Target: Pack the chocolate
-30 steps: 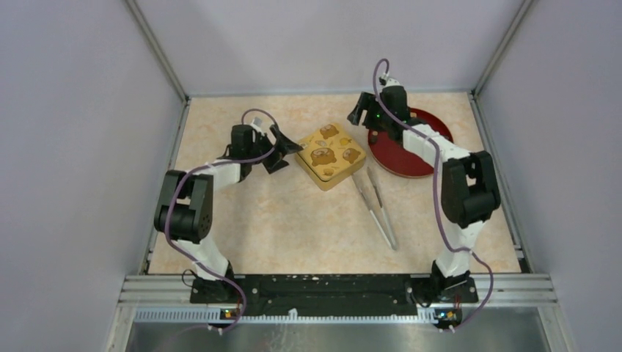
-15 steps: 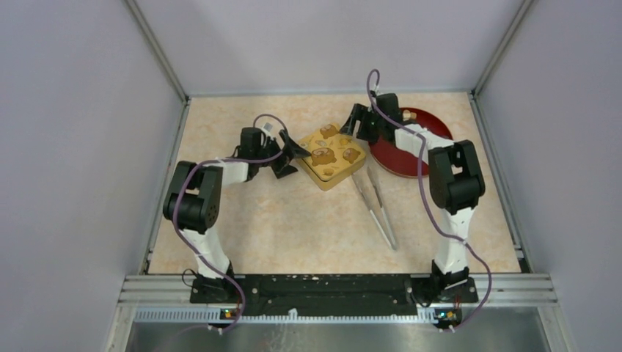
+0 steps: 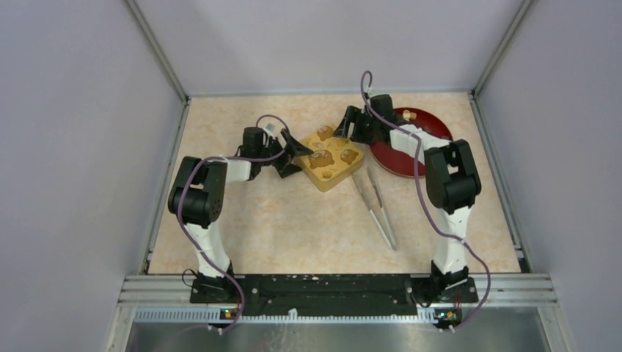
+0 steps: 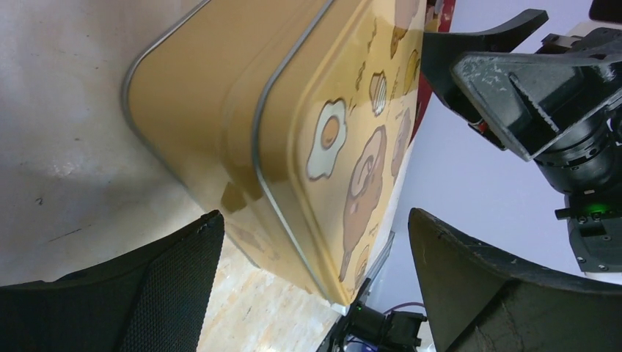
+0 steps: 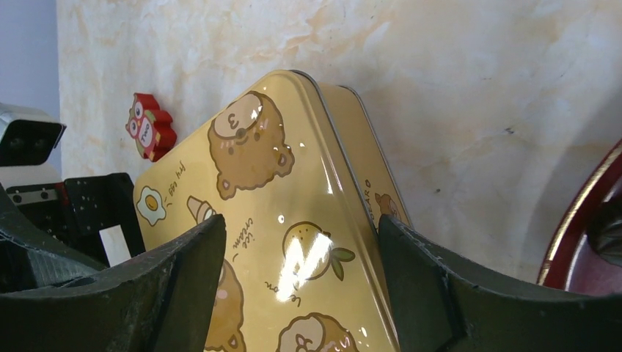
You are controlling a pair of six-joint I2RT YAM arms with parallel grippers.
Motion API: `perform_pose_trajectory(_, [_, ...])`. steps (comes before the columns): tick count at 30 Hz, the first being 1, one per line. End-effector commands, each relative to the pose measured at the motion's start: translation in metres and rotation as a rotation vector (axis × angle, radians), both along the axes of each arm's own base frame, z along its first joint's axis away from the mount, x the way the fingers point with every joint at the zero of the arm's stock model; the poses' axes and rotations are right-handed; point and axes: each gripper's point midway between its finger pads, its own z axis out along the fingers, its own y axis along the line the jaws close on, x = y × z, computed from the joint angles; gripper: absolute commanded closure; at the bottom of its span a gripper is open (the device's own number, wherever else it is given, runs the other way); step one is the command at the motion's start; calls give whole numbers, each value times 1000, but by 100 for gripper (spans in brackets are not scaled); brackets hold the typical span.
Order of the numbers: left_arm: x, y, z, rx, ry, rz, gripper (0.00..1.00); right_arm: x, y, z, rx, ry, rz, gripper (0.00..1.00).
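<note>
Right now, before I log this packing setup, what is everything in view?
tin: one, yellow, square, cartoon lid on, mid-table
plate: one, dark red, round, right of the tin
chocolate lump: one visible, tan, plate's far edge
tongs: one pair, silver, on the table near the tin
owl-print sweet: one, red and white, beside the tin
table: one, beige marbled
left gripper: black, open, straddling the tin's left corner
right gripper: black, open, straddling its far corner

This is looking like a robotics lab: grey panels (image 3: 73, 132) and aluminium posts (image 3: 157, 51) are boxing in a table (image 3: 293, 224), with a left arm (image 3: 198, 202) and a right arm (image 3: 449, 183) sitting bolted to a rail (image 3: 521, 286).
</note>
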Motion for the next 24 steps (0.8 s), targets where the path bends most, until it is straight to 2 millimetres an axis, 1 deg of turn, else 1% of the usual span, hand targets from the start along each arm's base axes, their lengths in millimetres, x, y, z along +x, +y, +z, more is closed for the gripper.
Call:
perform_pose_trajectory(1, [11,-5,16,-30,-58,-13,1,0,22,22,29,-64,54,25])
perform_pose_trajectory(5, [10,-4,13,-19,-54,-10,1,-3,26,20,29,-61,63,26])
perform_pose_trajectory(8, [10,-2,11,-4,-51,-5,5,-5,26,17,30,-54,60,26])
perform_pose_trajectory(12, [7,4,1,52,-23,10,16,-7,24,18,20,-60,40,26])
perform_pose_trajectory(15, [5,8,-11,91,12,22,24,-6,16,21,-23,-74,3,25])
perform_pose_trajectory(17, [4,9,-16,102,29,24,30,-4,5,29,-68,-101,-45,23])
perform_pose_trajectory(19, [3,10,-20,107,41,26,32,-1,-7,42,-119,-139,-95,20])
perform_pose_trajectory(21, [4,10,-23,111,51,25,32,0,-20,59,-192,-192,-150,18])
perform_pose_trajectory(24, [3,10,-28,118,66,22,33,-7,-35,88,-264,-273,-225,17])
